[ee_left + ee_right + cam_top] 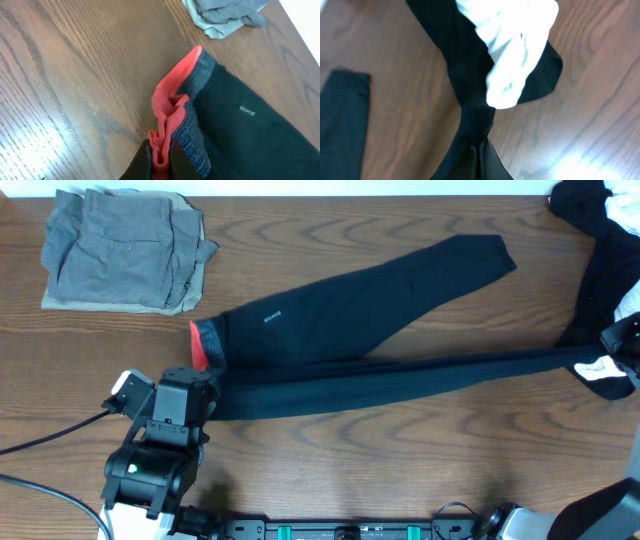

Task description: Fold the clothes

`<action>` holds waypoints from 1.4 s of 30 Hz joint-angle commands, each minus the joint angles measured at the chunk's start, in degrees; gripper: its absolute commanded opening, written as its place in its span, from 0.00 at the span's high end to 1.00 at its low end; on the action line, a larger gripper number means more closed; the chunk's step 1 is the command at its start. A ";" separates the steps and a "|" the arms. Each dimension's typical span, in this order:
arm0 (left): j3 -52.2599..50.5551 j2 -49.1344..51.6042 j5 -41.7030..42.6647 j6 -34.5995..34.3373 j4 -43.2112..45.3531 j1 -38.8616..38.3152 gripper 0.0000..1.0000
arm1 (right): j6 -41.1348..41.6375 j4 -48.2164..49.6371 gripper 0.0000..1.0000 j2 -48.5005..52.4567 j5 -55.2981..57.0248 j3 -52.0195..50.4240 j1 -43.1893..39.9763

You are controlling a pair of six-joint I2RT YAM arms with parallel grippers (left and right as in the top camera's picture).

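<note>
1. Jaws on both arms are gripping cloth: the left jaws are pinching the coral-red band (167, 107), and the right jaws are pinching the long leg end of the black garment (360, 310).
2. A folded grey stack (120, 250) is sitting at the far left of the bench (400, 460), close beside the black garment's left end.
3. A dark heap (590, 210) is lying at the far right corner and trailing down toward the right arm. A black cable (50, 430) is running off the left arm across the near left of the bench.
4. White fabric (515, 45) is lying bunched over the black cloth just beyond the right jaws, crowding that grasp.
5. The black garment is lying stretched across the middle of the bench. One leg is angling toward the far side; the other is running long and thin to the right edge. Heather-grey edging is sitting against the coral-red band at the left end, and a tiny white logo (273, 316) is showing nearby.
6. Left jaws are nearly closed, with red cloth bunching between them.
7. Right jaws are closed to a thin slit, with the black fabric drawing into a twisted neck at the grip.
</note>
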 commanded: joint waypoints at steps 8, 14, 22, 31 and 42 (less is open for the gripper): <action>1.29 8.70 -5.25 0.55 6.51 0.09 0.94 | -0.83 7.43 0.99 3.80 0.61 0.02 1.79; 1.29 18.84 -5.22 0.55 14.73 0.09 0.94 | -1.38 14.62 0.99 9.97 0.63 0.02 4.61; 1.29 26.91 -5.99 0.55 21.94 0.11 0.94 | -4.28 28.81 0.99 19.10 0.63 0.02 9.77; 1.29 30.97 -10.99 0.55 29.57 0.11 0.94 | -5.16 44.72 0.99 26.10 1.51 0.02 15.13; 1.29 39.17 -12.72 0.55 40.22 1.60 0.94 | -5.16 60.11 0.99 32.30 2.21 0.04 20.72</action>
